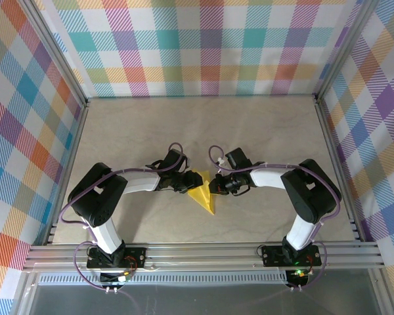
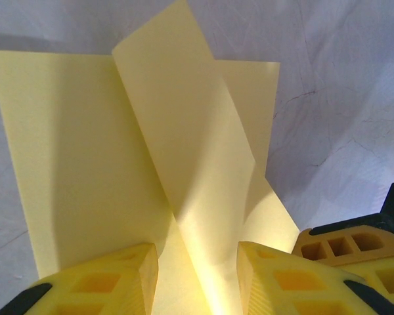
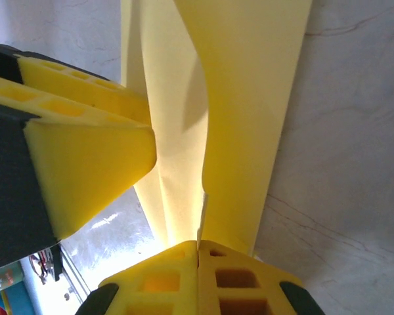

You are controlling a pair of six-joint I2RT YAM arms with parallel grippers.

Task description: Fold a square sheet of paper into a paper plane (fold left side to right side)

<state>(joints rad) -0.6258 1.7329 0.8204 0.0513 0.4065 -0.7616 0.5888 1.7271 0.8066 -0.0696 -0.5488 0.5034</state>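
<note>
Right wrist shows right tool (image 3: 198, 252) clamped on a raised flap of paper (image 3: 249, 98) for folding across; half-open left tool (image 2: 197, 275) straddles it, steadying

The right gripper (image 3: 198, 262) is closed tight on the right edge of the creased square sheet of paper (image 3: 249, 98) — the left gripper's fingers (image 3: 85, 151) touch the sheet's left side, with the marble table (image 3: 354, 164) to its right.

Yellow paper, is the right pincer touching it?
Touching. The right wrist view shows the right pincer shut, with an edge of the yellow paper nipped between its fingers.
</note>
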